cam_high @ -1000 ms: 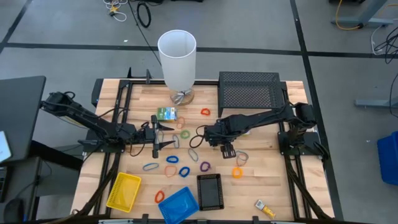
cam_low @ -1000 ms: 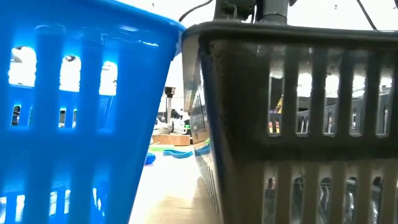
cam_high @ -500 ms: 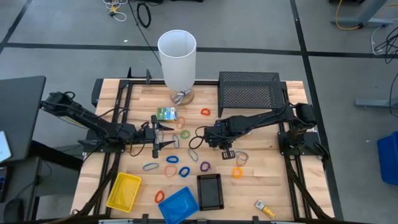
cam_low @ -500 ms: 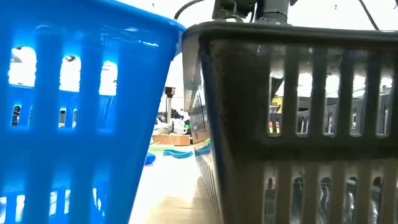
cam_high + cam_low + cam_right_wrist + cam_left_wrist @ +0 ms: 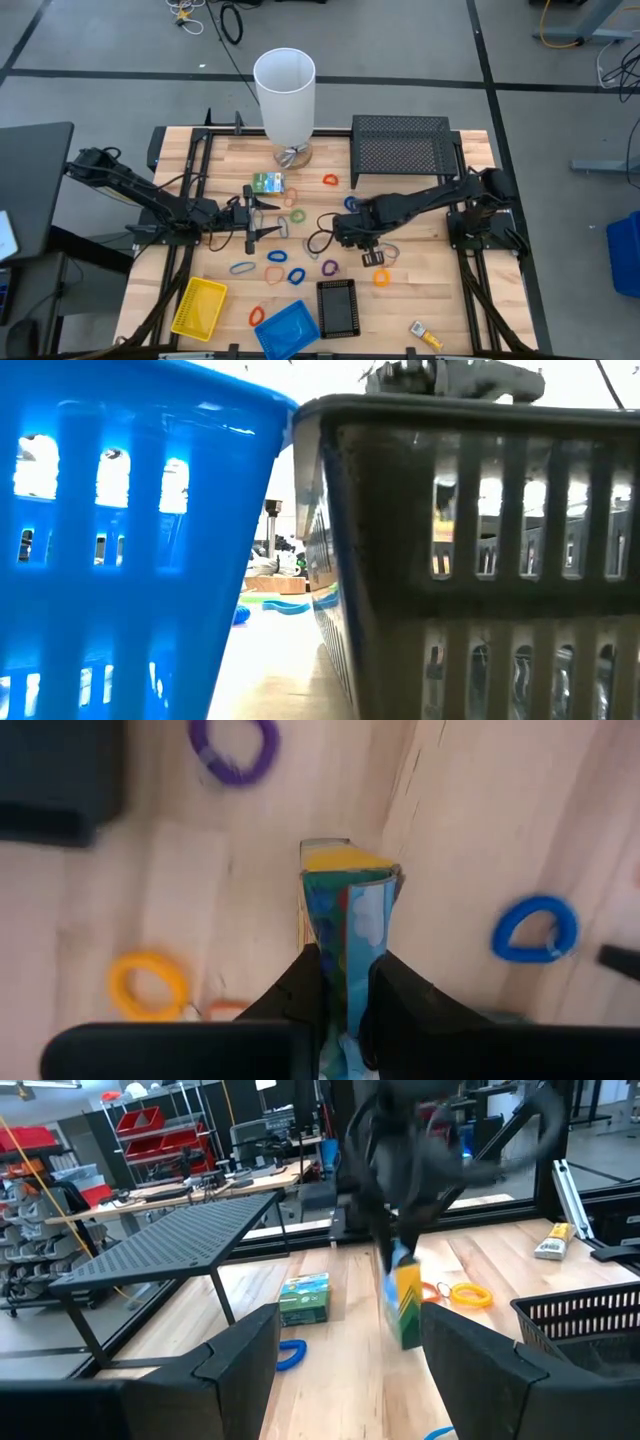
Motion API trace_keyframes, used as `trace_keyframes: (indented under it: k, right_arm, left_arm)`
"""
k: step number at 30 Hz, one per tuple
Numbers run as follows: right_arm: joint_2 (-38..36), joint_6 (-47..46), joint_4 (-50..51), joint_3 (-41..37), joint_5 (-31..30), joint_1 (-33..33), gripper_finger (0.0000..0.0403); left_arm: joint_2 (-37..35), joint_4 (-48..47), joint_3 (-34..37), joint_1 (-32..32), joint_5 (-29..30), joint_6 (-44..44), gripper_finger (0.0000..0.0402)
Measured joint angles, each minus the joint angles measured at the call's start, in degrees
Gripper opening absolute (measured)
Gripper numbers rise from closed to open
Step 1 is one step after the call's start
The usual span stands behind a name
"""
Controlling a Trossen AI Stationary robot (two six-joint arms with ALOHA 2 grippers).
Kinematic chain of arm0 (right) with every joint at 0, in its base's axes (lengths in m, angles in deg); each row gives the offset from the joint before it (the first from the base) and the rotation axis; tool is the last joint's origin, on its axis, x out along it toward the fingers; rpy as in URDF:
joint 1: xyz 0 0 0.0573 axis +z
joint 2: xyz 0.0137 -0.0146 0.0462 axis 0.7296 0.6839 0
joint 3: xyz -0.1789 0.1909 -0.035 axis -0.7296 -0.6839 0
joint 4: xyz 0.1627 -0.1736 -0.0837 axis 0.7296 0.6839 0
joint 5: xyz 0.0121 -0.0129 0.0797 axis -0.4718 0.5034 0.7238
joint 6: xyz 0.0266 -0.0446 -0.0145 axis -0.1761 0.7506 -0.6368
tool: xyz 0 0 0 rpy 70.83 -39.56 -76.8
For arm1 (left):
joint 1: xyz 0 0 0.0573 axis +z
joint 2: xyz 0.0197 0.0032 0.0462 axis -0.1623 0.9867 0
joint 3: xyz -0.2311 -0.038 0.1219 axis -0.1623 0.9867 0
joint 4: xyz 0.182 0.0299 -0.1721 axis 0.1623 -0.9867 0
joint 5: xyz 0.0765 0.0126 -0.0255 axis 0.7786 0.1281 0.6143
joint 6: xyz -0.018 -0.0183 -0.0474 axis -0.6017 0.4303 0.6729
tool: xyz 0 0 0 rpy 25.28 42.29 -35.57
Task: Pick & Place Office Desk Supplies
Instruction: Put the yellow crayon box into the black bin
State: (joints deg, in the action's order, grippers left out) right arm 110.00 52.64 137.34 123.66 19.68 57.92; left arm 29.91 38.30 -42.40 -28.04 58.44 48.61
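Right end effector (image 5: pixel 368 250) sits over the middle of the counter (image 5: pixel 420 290), just behind the black tray (image 5: pixel 336 307) and a little to its right. Its fingers (image 5: pixel 300 988) are pinched tight on a small printed box (image 5: pixel 346 932), blue-green with a yellow end, held upright above the wood. In the left wrist view the same box (image 5: pixel 403 1302) hangs off the counter under the right arm. A purple loop (image 5: pixel 232 748), a yellow loop (image 5: pixel 147 984) and a blue loop (image 5: pixel 536 929) lie on the counter around the held box, none touching it.

Left end effector (image 5: pixel 268 218) waits left of the black tray and farther back, fingers spread wide, nothing in them. A second green box (image 5: pixel 267 183) lies on the counter behind it. A third small box (image 5: pixel 426 335), yellow, lies right of the black tray near the front edge. Blue tray (image 5: pixel 285 327) sits just left of the black tray, yellow tray (image 5: pixel 199 307) farther left. More loops are scattered behind the trays.
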Motion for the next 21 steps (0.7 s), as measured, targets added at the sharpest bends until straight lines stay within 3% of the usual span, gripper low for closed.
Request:
trace_keyframes:
  k: [4, 10, 21]
  right_arm:
    - [-0.9, -1.4, 2.1, 4.8, -1.8, 2.3, 0.0052]
    - [-0.9, -3.3, 1.5, 12.3, 0.8, 6.9, 0.0052]
    - [3.2, -8.6, -3.3, 13.4, 4.0, 12.0, 0.0052]
  left_arm:
    - [0.0, 0.0, 0.0, 0.0, 0.0, 0.0, 0.0246]
    - [0.0, 0.0, 0.0, 0.0, 0.0, 0.2, 0.0246]
    - [0.0, 0.0, 0.0, 0.0, 0.0, 0.3, 0.0246]
